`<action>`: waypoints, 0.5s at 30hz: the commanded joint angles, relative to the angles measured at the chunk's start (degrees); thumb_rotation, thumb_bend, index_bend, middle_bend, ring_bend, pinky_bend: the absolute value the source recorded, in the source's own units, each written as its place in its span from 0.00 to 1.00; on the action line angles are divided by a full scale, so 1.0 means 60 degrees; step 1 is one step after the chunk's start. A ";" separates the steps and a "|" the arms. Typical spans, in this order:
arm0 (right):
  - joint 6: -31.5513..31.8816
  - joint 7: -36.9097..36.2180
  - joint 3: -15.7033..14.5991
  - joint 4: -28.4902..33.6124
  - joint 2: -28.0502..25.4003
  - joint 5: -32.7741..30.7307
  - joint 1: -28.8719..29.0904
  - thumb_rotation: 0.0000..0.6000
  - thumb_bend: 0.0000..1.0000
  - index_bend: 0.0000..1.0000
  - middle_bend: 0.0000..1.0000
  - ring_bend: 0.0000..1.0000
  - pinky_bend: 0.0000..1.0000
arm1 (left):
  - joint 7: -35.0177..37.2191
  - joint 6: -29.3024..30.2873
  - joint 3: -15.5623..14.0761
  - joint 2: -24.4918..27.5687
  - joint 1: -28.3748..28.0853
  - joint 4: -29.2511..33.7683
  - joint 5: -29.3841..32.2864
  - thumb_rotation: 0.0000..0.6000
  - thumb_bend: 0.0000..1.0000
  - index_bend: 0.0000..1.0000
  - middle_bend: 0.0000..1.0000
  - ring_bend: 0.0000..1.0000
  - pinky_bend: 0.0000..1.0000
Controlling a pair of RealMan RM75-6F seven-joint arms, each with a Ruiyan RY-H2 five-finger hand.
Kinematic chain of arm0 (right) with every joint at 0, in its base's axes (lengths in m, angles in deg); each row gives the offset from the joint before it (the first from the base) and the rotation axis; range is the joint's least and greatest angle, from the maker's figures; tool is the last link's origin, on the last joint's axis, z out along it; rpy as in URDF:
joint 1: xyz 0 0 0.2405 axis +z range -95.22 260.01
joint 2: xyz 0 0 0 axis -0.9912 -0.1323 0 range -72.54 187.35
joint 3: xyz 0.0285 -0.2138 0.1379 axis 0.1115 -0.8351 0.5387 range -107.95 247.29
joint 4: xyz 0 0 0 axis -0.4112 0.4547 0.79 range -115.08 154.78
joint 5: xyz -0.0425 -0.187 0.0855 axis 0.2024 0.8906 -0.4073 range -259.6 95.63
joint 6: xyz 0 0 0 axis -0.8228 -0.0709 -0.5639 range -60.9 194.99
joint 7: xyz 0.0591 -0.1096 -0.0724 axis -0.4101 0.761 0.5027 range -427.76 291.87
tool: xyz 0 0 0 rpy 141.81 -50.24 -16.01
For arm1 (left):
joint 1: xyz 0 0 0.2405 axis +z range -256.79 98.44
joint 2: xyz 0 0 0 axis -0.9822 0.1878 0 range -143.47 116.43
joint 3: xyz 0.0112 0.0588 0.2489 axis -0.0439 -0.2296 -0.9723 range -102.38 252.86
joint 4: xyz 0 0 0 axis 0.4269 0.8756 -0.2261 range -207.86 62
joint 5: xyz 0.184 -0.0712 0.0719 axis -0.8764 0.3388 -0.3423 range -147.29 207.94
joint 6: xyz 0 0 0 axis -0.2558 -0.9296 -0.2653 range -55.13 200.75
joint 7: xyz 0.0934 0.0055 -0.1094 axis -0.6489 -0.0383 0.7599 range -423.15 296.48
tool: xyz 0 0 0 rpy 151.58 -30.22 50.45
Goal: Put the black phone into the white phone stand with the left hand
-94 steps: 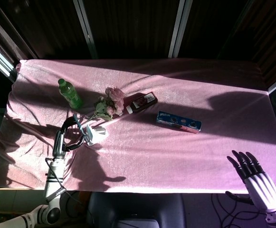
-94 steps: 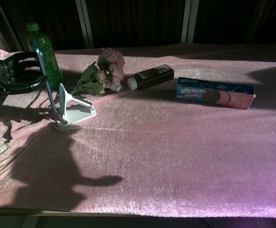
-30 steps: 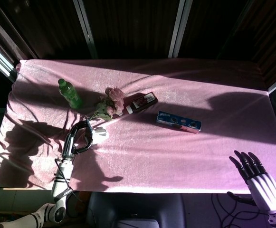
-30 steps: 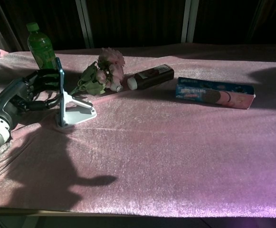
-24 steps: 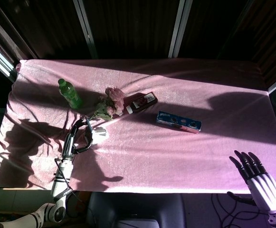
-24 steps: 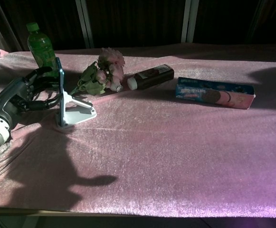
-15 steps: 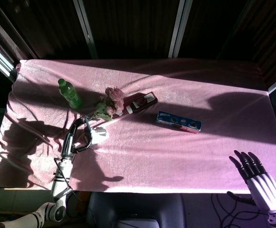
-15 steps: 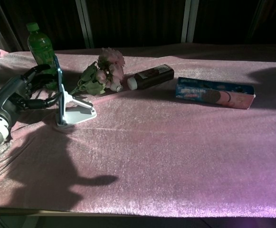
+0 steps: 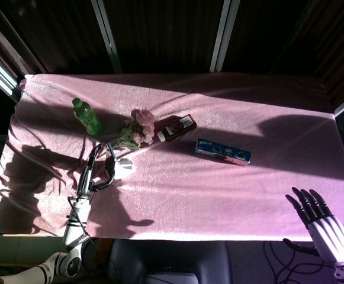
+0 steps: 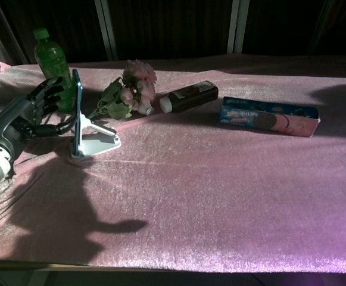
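Observation:
The black phone (image 10: 77,104) stands on edge, nearly upright, in the white phone stand (image 10: 96,142) at the table's left. My left hand (image 10: 31,112) is just left of it with fingers spread. The upper fingers (image 10: 49,89) are a little apart from the phone, and the thumb reaches toward the phone's lower part. In the head view the phone (image 9: 109,160) shows as a thin dark strip between the left hand (image 9: 91,170) and the stand (image 9: 123,169). My right hand (image 9: 319,221) hangs beyond the table's front right corner, fingers spread and holding nothing.
A green bottle (image 10: 52,59) stands just behind the left hand. Pink flowers (image 10: 131,88) lie to the right of the stand, then a dark bottle on its side (image 10: 190,95) and a blue cookie box (image 10: 269,116). A pink cloth (image 10: 208,196) covers the table.
The left hand has brought the phone more upright in the stand. Its fingers have since spread and drawn back from the phone's top, and the phone stays standing.

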 commanded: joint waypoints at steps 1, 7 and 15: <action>0.0005 0.0001 -0.0001 -0.0005 0.0000 0.0001 -0.0004 1.00 0.24 0.00 0.00 0.00 0.00 | 0.0096 0.0218 -0.0045 0.0189 0.0104 0.0281 -0.0141 1.00 0.34 0.00 0.00 0.00 0.00; 0.0099 -0.0064 0.0010 -0.0054 -0.0019 -0.0050 -0.0061 1.00 0.24 0.00 0.00 0.00 0.00 | -0.1372 0.1041 -0.1387 0.2464 0.0889 0.1483 -0.1485 1.00 0.36 0.00 0.00 0.00 0.00; -0.0194 0.0579 0.0038 0.0080 0.0141 -0.0160 -0.0044 1.00 0.24 0.00 0.00 0.00 0.00 | -0.7537 0.2138 -0.3250 0.6619 0.3142 0.5469 -0.0948 1.00 0.37 0.00 0.00 0.00 0.00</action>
